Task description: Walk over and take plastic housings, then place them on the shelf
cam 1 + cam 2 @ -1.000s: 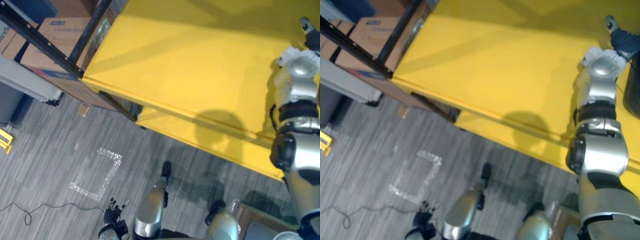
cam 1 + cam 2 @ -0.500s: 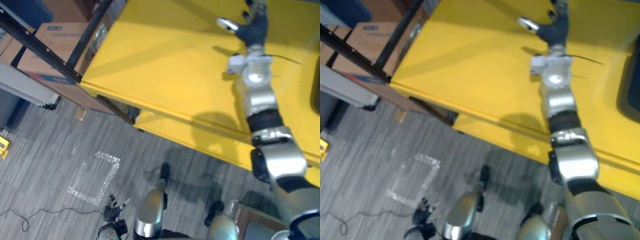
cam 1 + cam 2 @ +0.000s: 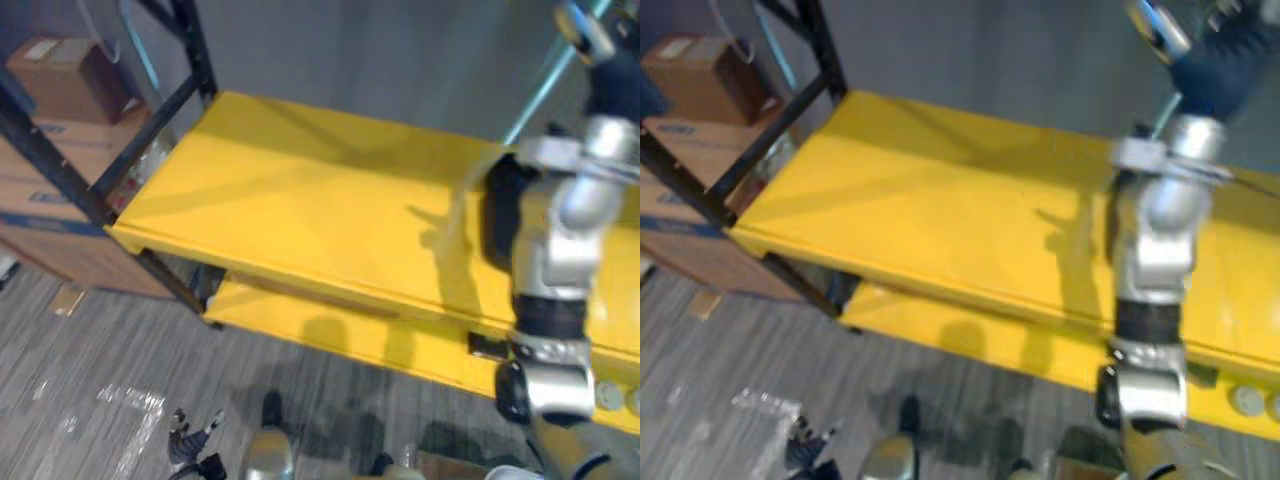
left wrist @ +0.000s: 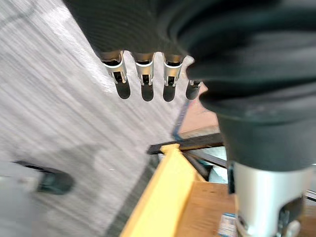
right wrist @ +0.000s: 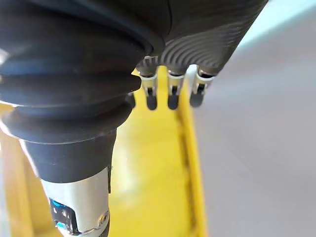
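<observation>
Far left, cardboard boxes (image 3: 45, 200) sit behind the black rack posts (image 3: 195, 60). Grey carpet floor (image 3: 80, 400) runs in front.

The left hand (image 4: 144, 74) hangs low over the floor, off the shelf's front left corner. Its fingers are straight and loose with nothing in them.

The yellow shelf (image 3: 300, 200) has a bare top board from its left end toward the middle. The lower board (image 3: 330, 330) shows under the front edge, with small grey round bits (image 3: 605, 395) at the right of the view.

Further right on the top board lies a dark object (image 3: 497, 215), partly hidden behind the right forearm. It is likely a plastic housing, but too covered to be sure. It rests on the board and no hand touches it.

The right hand (image 3: 1215, 65) is lifted high above the back edge at the right of the view, against the grey wall. Its fingers (image 5: 170, 94) are extended and apart from the thumb, holding nothing.

Progress, as a judgement: if the dark object is the housing, the placing is done and the arm is clear of it. With both hands empty, what's left is fetching any further housings. No others can be seen here, so there is no telling how many remain.
</observation>
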Robot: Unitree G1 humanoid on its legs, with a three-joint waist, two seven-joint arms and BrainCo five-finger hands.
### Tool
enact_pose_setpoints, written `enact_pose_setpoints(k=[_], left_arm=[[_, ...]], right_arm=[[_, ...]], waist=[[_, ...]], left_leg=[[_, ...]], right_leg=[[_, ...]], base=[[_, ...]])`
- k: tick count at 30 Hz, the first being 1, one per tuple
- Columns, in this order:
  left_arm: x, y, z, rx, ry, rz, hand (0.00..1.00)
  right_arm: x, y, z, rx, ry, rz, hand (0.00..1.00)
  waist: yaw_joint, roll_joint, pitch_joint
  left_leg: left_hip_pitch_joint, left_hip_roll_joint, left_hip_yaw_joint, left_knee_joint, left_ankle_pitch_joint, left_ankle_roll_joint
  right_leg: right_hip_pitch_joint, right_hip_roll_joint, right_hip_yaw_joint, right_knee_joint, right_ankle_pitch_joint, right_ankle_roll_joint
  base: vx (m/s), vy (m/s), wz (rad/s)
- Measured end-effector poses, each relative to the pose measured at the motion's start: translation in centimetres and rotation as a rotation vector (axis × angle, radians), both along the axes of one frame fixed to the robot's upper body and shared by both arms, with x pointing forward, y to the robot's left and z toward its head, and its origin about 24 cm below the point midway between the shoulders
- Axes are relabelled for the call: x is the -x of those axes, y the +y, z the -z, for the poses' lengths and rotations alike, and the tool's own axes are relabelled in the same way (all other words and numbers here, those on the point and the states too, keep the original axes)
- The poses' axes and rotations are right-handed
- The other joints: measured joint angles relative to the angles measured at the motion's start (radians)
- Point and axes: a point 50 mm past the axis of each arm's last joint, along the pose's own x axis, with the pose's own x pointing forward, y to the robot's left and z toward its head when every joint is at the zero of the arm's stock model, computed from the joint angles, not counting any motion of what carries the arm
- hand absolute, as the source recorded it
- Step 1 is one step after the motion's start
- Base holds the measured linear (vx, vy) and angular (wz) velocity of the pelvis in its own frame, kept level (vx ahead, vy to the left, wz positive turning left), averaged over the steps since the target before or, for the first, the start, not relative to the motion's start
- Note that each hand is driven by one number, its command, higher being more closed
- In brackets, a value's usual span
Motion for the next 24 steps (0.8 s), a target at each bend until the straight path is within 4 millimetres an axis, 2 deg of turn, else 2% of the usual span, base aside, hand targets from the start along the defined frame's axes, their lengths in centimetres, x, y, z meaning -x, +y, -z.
enact_pose_setpoints(k=[1, 3, 4, 5, 6, 7, 8, 9, 10, 11, 13, 15, 19, 21, 22, 24], left_arm=[[0.0, 0.1, 0.0, -0.006, 0.0, -0.001, 0.0], [-0.3, 0.1, -0.4, -0.022, -0.043, -0.003, 0.0], [-0.4, -0.1, -0.5, -0.026, -0.054, 0.006, 0.0], [-1.1, -0.7, -1.0, -0.029, -0.113, 0.026, 0.0], [-1.9, -1.4, -1.9, -0.035, -0.184, 0.05, 0.0], [-2.5, -1.8, -2.4, -0.046, -0.22, 0.082, 0.0], [-3.7, -2.7, -3.6, -0.059, -0.295, 0.138, 0.0], [-4.3, -3.2, -4.1, -0.06, -0.334, 0.165, 0.0], [-6.0, -4.3, -5.9, -0.057, -0.445, 0.225, 0.0], [-6.9, -5.0, -7.1, -0.051, -0.51, 0.257, 0.0], [-7.4, -6.4, -8.1, -0.026, -0.57, 0.282, 0.0], [-7.6, -7.0, -8.7, -0.006, -0.607, 0.301, 0.0], [-8.0, -7.1, -10.3, -0.008, -0.686, 0.284, 0.0], [-8.6, -7.2, -11.1, 0.016, -0.734, 0.267, 0.0], [-8.8, -7.3, -11.3, 0.015, -0.745, 0.272, 0.0], [-9.9, -7.6, -12.7, 0.0, -0.8, 0.322, 0.0]], right_arm=[[0.4, -0.8, 1.3, -0.015, 0.043, 0.026, 0.0], [2.4, -3.6, 6.9, -0.101, 0.226, 0.099, 0.0], [3.2, -4.1, 8.4, -0.121, 0.27, 0.118, 0.0], [4.9, -5.0, 11.5, -0.173, 0.367, 0.146, 0.0], [6.7, -5.3, 14.6, -0.24, 0.466, 0.147, 0.0], [7.7, -5.4, 16.2, -0.277, 0.515, 0.154, 0.0], [9.8, -5.3, 18.8, -0.337, 0.603, 0.18, 0.0], [10.8, -5.1, 19.9, -0.364, 0.637, 0.194, 0.0], [12.9, -4.4, 22.2, -0.408, 0.709, 0.222, 0.0], [13.7, -3.9, 23.1, -0.43, 0.733, 0.227, 0.0], [14.8, -3.0, 24.9, -0.447, 0.794, 0.233, 0.0], [14.9, -2.4, 26.2, -0.43, 0.856, 0.226, 0.0], [14.1, -0.6, 26.3, -0.399, 0.849, 0.154, 0.0], [13.5, 0.0, 26.3, -0.406, 0.842, 0.132, 0.0], [13.2, 0.2, 26.2, -0.41, 0.834, 0.129, 0.0], [12.3, 0.5, 26.2, -0.429, 0.813, 0.141, 0.0]], waist=[[-0.013, -0.003, -0.01], [-0.047, -0.003, -0.034], [-0.057, -0.001, -0.042], [-0.079, 0.003, -0.056], [-0.106, 0.011, -0.06], [-0.115, 0.015, -0.062], [-0.132, 0.025, -0.069], [-0.141, 0.03, -0.072], [-0.162, 0.035, -0.074], [-0.167, 0.038, -0.073], [-0.186, 0.038, -0.072], [-0.184, 0.033, -0.069], [-0.178, 0.025, -0.065], [-0.157, 0.031, -0.062], [-0.157, 0.033, -0.06], [-0.153, 0.019, -0.026]], left_leg=[[0.002, 0.005, 0.012, 0.0, -0.001, -0.002], [0.019, 0.026, 0.052, 0.0, -0.003, -0.015], [0.019, 0.031, 0.063, 0.0, -0.003, -0.016], [0.02, 0.039, 0.082, 0.0, -0.004, -0.017], [0.024, 0.044, 0.099, 0.0, -0.005, -0.018], [0.029, 0.046, 0.112, 0.0, -0.006, -0.021], [0.032, 0.051, 0.137, 0.0, -0.008, -0.023], [0.032, 0.053, 0.146, 0.0, -0.008, -0.023], [0.032, 0.058, 0.174, 0.0, -0.008, -0.023], [0.032, 0.06, 0.191, 0.0, -0.012, -0.026], [0.04, 0.06, 0.217, 0.0, -0.018, -0.029], [0.049, 0.061, 0.232, 0.0, -0.019, -0.028], [0.044, 0.052, 0.232, 0.001, -0.02, -0.028], [0.006, 0.043, 0.228, 0.048, -0.031, -0.006], [-0.004, 0.043, 0.22, 0.05, -0.033, -0.005], [-0.045, 0.033, 0.188, 0.08, -0.033, -0.002]], right_leg=[[-0.005, 0.004, 0.007, -0.001, 0.001, -0.002], [-0.022, 0.026, 0.054, -0.004, 0.009, -0.012], [-0.03, 0.03, 0.06, -0.004, 0.01, -0.013], [-0.044, 0.037, 0.084, -0.003, 0.014, -0.017], [-0.053, 0.04, 0.099, -0.001, 0.017, -0.017], [-0.057, 0.042, 0.113, 0.0, 0.019, -0.018], [-0.071, 0.046, 0.137, 0.002, 0.024, -0.018], [-0.079, 0.046, 0.144, 0.002, 0.027, -0.017], [-0.102, 0.051, 0.173, 0.001, 0.038, -0.017], [-0.11, 0.053, 0.193, -0.001, 0.041, -0.016], [-0.121, 0.055, 0.223, -0.007, 0.047, -0.004], [-0.123, 0.056, 0.233, -0.017, 0.05, -0.001], [-0.128, 0.041, 0.238, -0.028, 0.05, -0.001], [-0.139, 0.031, 0.245, -0.031, 0.052, 0.002], [-0.141, 0.029, 0.244, -0.029, 0.052, 0.002], [-0.178, 0.018, 0.231, 0.009, 0.052, 0.003]], base=[[-0.01, -0.059, -0.6], [-0.01, -0.054, -0.57], [0.0, -0.043, -0.54], [0.0, -0.046, -0.47], [0.01, -0.025, -0.5], [-0.01, -0.012, -0.53], [-0.02, -0.002, -0.45], [-0.05, 0.0, -0.62], [-0.06, 0.003, -0.57], [-0.08, 0.003, -0.61], [-0.09, 0.0, -0.44], [-0.1, -0.002, -0.24], [-0.06, 0.01, -0.03], [-0.01, 0.034, -0.01], [-0.04, -0.001, 0.3], [-0.04, 0.02, 0.37]])
